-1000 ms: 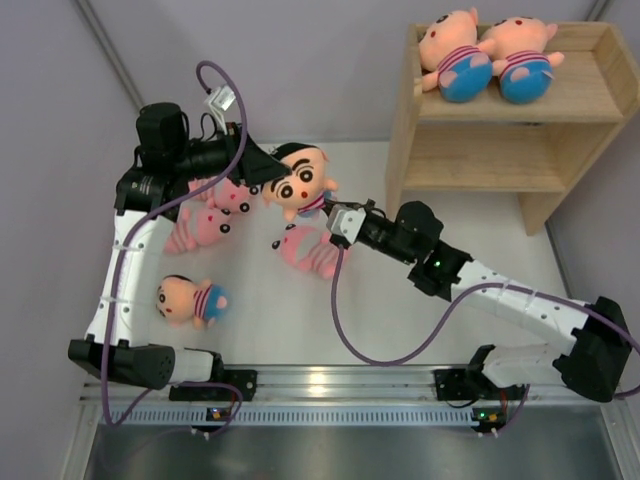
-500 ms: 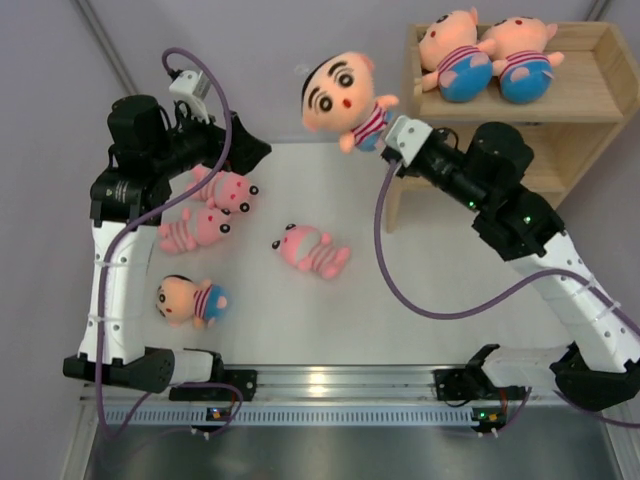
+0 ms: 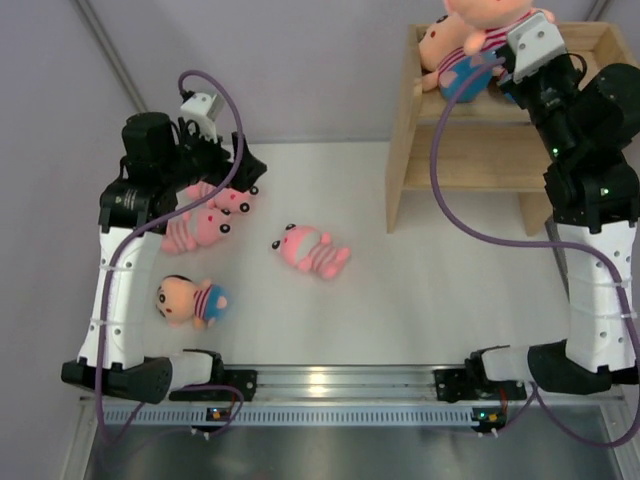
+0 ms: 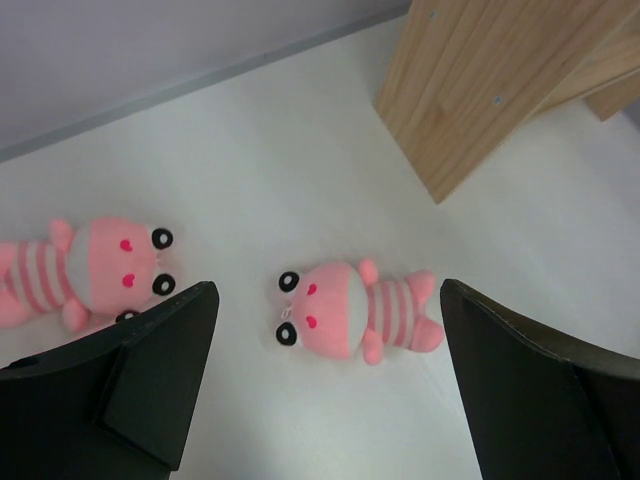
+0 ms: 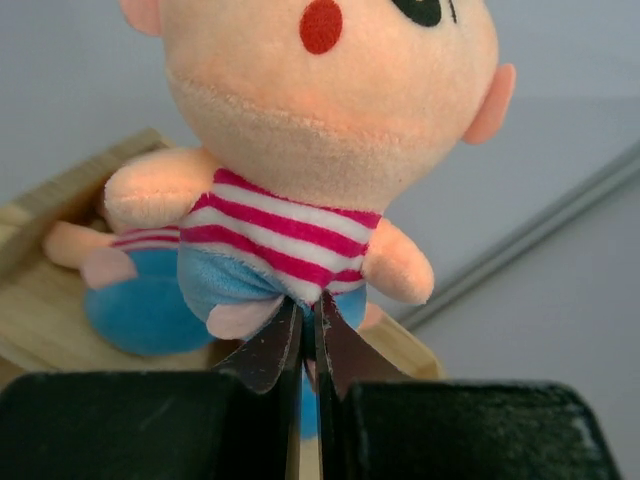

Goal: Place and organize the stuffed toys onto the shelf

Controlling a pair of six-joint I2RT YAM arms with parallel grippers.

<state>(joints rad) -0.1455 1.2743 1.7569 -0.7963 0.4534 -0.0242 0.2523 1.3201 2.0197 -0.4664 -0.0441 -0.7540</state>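
Observation:
My right gripper [image 3: 492, 52] is shut on the blue bottom of a peach-faced stuffed toy [image 3: 487, 14] in a pink-striped shirt [image 5: 290, 235] and holds it upright above the top of the wooden shelf [image 3: 500, 125]. Another peach-faced toy [image 3: 446, 58] lies on the shelf top beneath it [image 5: 135, 300]. My left gripper [image 3: 245, 178] hangs open and empty over the table's left side. Below it lies a pink striped toy [image 4: 350, 318], with a second pink one [image 4: 95, 268] to its left. A third pink toy [image 3: 228, 198] and a peach-faced one [image 3: 190, 300] also lie on the table.
The shelf's side panel [image 4: 480, 90] stands at the table's far right, close to the middle pink toy [image 3: 310, 250]. A purple-grey wall [image 3: 320, 70] runs behind the table. The arm bases sit on a metal rail [image 3: 330, 385] at the near edge.
My left gripper opened, let go of the peach-faced toy and drew back to the left. My right arm swung that toy up from above the table to above the shelf top.

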